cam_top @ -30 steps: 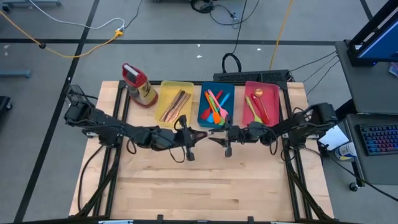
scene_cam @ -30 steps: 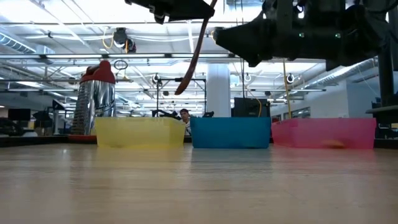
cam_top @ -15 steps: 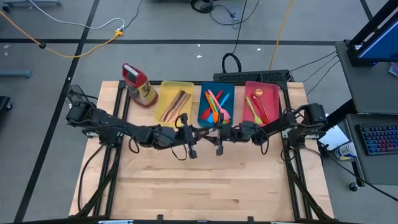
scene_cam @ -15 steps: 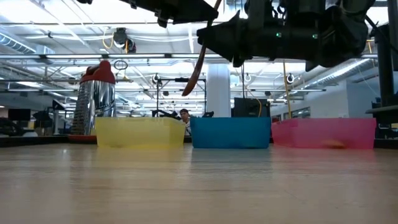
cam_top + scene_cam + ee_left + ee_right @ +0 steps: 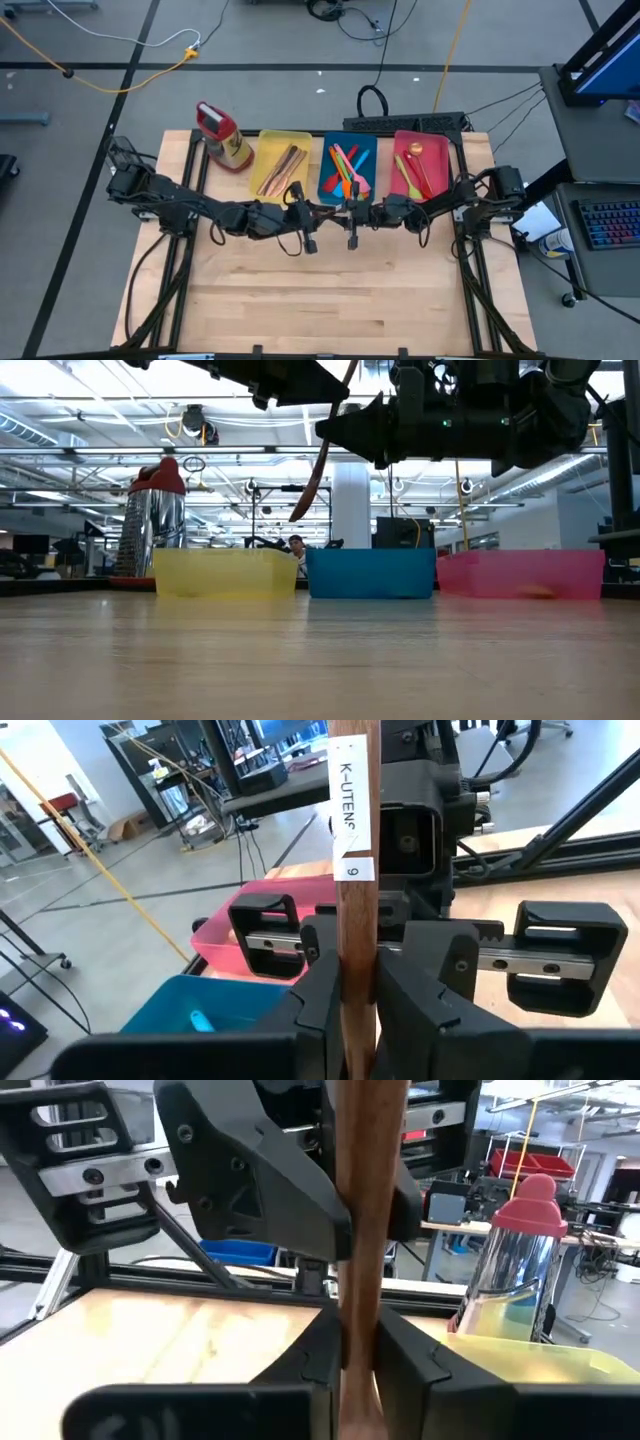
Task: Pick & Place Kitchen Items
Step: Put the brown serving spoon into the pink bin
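Brown wooden spoon (image 5: 356, 870): right gripper (image 5: 358, 1355) just clamped on too, left gripper (image 5: 357, 990) still gripping it — mid-air handover, left releases next imo.

A robotics lab in a large open industrial hall. The wooden worktop (image 5: 330, 290) sits on a black aluminium frame (image 5: 480, 290) on a grey concrete floor (image 5: 90, 140) marked with dark tape lines, and loose cables (image 5: 120, 75) trail across it. To the right stands a desk with a keyboard (image 5: 607, 222) and a lit monitor (image 5: 610, 60). The low view looks past the worktop into a hall with exposed ceiling beams and ducts (image 5: 90, 435), strip lights and a white pillar (image 5: 352, 505); a person (image 5: 297, 545) sits far back among benches and screens.
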You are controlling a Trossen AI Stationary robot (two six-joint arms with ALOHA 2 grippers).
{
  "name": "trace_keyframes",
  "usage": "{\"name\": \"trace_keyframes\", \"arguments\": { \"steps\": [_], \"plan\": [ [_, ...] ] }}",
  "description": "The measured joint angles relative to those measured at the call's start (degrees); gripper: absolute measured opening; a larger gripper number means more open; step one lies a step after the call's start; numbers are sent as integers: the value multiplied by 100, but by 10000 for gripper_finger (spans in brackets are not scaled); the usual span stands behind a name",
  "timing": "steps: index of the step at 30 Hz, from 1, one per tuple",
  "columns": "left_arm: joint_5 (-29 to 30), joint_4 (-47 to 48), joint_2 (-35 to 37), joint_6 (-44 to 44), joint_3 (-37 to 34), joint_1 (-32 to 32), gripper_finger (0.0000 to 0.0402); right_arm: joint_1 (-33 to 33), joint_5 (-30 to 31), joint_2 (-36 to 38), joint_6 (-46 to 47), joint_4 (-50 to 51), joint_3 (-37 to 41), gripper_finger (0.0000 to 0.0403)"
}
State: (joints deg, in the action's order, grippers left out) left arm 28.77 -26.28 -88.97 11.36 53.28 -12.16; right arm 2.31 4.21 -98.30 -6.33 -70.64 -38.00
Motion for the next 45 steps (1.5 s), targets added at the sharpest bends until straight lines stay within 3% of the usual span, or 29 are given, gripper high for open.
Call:
{"name": "trace_keyframes", "arguments": {
  "steps": [9,14,20,23,32,39,45],
  "plan": [
    [-26,518,7,-124,17,56,67,39,122,60,110,379,2,32],
    [61,626,7,-146,11,67,68,50,630,579,93,1488,4,32],
    [504,913,7,-188,7,56,69,45,793,1508,89,2767,11,35],
    [619,1035,7,-375,6,62,69,48,1297,2061,-118,3527,7,32],
    [621,1126,7,-556,4,58,69,-336,3662,3373,134,6139,7,40],
    [619,1126,7,-661,4,56,69,-1108,4382,3573,4,6488,8,36],
    [613,1131,7,-771,4,56,69,-1988,4395,3571,546,6510,496,41]
  ]
}}
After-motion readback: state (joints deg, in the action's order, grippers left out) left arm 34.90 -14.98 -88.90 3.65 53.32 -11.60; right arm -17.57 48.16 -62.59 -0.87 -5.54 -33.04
